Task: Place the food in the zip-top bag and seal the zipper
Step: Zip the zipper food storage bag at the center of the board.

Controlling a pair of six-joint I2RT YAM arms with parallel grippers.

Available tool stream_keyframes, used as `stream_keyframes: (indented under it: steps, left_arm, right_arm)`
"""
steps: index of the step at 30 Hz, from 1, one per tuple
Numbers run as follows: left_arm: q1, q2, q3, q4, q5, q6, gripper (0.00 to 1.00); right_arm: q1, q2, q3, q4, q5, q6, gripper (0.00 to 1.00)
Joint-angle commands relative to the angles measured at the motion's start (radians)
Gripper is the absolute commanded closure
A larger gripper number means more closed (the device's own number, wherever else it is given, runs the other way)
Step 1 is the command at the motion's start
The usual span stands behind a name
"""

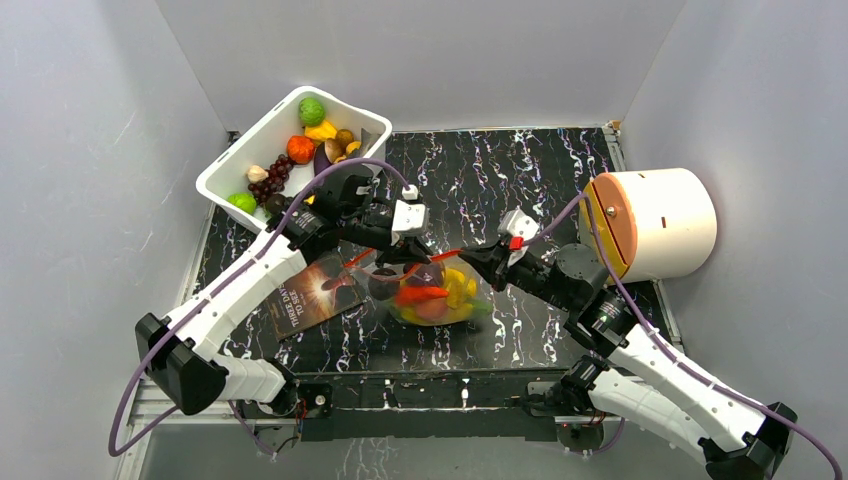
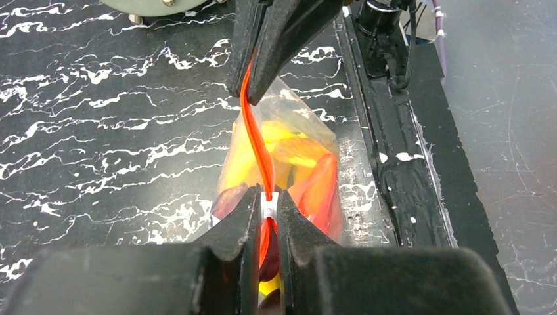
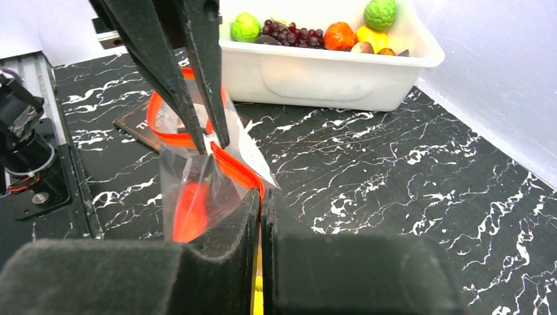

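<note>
zip-top bag: clear, mouth-up | food: colourful, inside bag | zipper: red-orange, stretched

Bright, even, diffuse light fills all three views. The grey walls are smoothly lit, and the arms throw only faint, soft shadows on the black table. The clear zip-top bag has a mild sheen. At the bottom of each wrist frame, the left end effector and right end effector are blurred. The white tub, top centre, is sharp.
</note>
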Motion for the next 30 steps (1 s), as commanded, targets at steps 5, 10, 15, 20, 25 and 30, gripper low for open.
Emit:
stream_keyframes:
  steps: [5, 10, 15, 20, 25, 30]
  left_arm:
    - [0.008, -0.073, 0.004, -0.1, -0.047, 0.007, 1.0]
    - [0.008, -0.086, -0.008, -0.109, -0.055, 0.001, 1.0]
    - [0.008, -0.097, -0.019, -0.124, -0.072, 0.0, 1.0]
    - [0.008, -0.109, -0.028, -0.134, -0.084, -0.001, 1.0]
    - [0.008, -0.129, -0.026, -0.17, -0.116, -0.002, 1.0]
    - [0.008, -0.159, -0.048, -0.201, -0.13, -0.001, 1.0]
  right_arm:
    - [-0.011, -0.006, 0.055, 0.077, 0.21, 0.019, 1.0]
    - [-0.014, 0.023, 0.07, 0.062, 0.263, 0.008, 1.0]
    - [-0.031, 0.039, 0.084, 0.059, 0.31, 0.009, 1.0]
    - [-0.073, 0.07, 0.086, 0.06, 0.326, 0.012, 1.0]
    - [-0.153, 0.103, 0.1, 0.053, 0.282, 0.034, 1.0]
    - [-0.26, 0.124, 0.12, 0.0, 0.271, 0.054, 1.0]
